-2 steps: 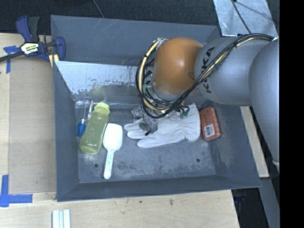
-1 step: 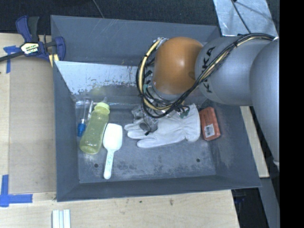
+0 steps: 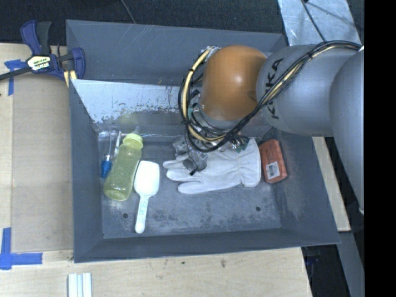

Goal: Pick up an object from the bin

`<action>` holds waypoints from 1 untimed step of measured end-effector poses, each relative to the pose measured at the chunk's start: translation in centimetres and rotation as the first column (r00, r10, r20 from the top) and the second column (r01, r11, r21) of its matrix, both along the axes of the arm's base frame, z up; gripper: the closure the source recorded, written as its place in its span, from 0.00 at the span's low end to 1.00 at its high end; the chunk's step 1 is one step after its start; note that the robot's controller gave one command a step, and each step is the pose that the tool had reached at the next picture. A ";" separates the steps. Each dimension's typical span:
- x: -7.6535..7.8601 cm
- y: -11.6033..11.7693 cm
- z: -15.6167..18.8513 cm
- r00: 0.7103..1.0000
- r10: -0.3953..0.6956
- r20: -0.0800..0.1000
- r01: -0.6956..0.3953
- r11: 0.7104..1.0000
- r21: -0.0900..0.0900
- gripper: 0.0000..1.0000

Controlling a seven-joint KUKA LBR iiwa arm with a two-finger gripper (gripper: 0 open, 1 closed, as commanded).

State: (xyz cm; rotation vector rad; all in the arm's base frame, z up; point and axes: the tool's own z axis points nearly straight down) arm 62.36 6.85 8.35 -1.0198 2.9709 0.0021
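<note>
1. White glove (image 3: 226, 169): lies flat on the floor of the bin (image 3: 204, 224), near centre. Cuff end is toward 3 o'clock, finger end toward 9 o'clock.
2. Gripper (image 3: 193, 161): set low over the glove's finger end, at the glove's 9 o'clock edge. Whether it touches the fabric is not clear. Spread or pinched: cannot tell, as wrist and cables hide it.
3. Judgement: the loose, thin finger end offers more to pinch than the broad flat palm, which would explain the gripper's spot.
4. Orange cover (image 3: 229, 82): at the glove's 12 o'clock. The arm comes in from 3 o'clock, so the wrist leans across the bin.
5. Red-brown block (image 3: 273, 161): just beside the cuff at 3 o'clock, and may shift if the glove drags.
6. White scoop (image 3: 146, 181): at the glove's 9 o'clock, near the glove's tips.
7. Yellow-green bottle (image 3: 124, 167): beyond the scoop, alongside it.
</note>
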 end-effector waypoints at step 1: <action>-0.1 0.0 1.6 1.000 0.000 -0.005 0.000 1.000 -0.001 1.00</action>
